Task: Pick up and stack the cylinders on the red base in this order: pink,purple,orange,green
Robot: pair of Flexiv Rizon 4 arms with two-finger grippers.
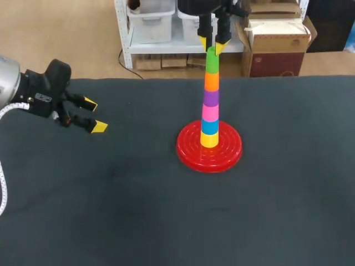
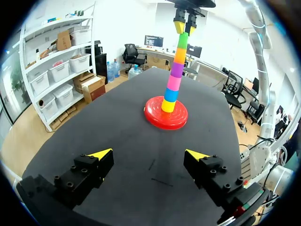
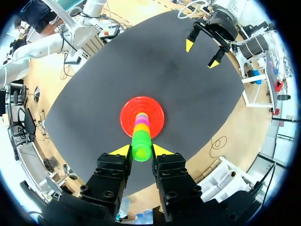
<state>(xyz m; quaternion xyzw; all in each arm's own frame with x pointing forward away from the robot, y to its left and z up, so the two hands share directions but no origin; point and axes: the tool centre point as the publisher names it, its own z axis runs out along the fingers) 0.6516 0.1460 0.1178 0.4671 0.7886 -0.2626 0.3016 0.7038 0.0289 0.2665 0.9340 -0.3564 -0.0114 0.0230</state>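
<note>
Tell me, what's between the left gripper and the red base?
Nothing, just bare dark table between the left gripper and the red base. The head view shows it, and the left wrist view too.

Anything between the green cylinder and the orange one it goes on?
Nothing visible: the green cylinder sits directly on the orange cylinder, the right gripper holding its top between its fingers; the left gripper is well clear.

Table (image 1: pixel 111 221) draped in dark grey cloth, flat, matte
</note>
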